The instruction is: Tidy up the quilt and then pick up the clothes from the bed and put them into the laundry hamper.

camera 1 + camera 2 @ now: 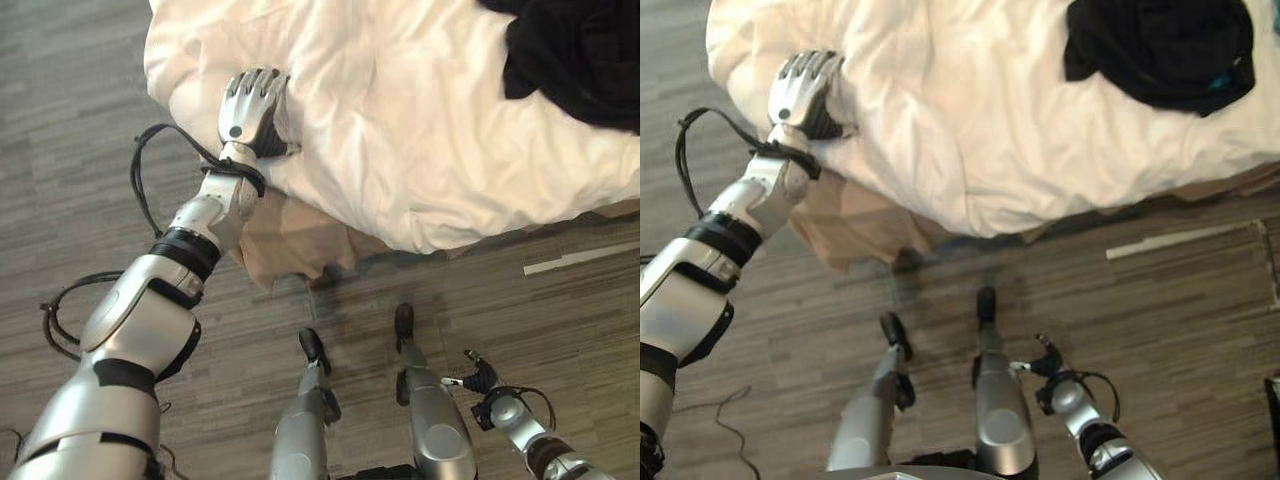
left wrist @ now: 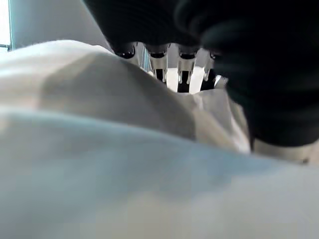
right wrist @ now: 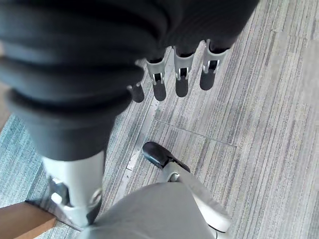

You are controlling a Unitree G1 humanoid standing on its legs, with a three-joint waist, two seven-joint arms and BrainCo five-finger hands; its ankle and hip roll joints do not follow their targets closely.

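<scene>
Quilt is spread white over the bed, corner bunched at the near edge | left hand is laid on that corner, fingers nearly straight over the fabric | clothes, black, are heaped on the quilt's far side | right hand is hung low over the floor, fingers relaxed, apart, holding nothing

black clothes cut off at edge (upper corner), left hand fingertips over quilt

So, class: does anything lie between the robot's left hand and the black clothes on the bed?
Nothing visible does: between the left hand, resting on the quilt's corner, and the black clothes lies only bare white quilt.
</scene>
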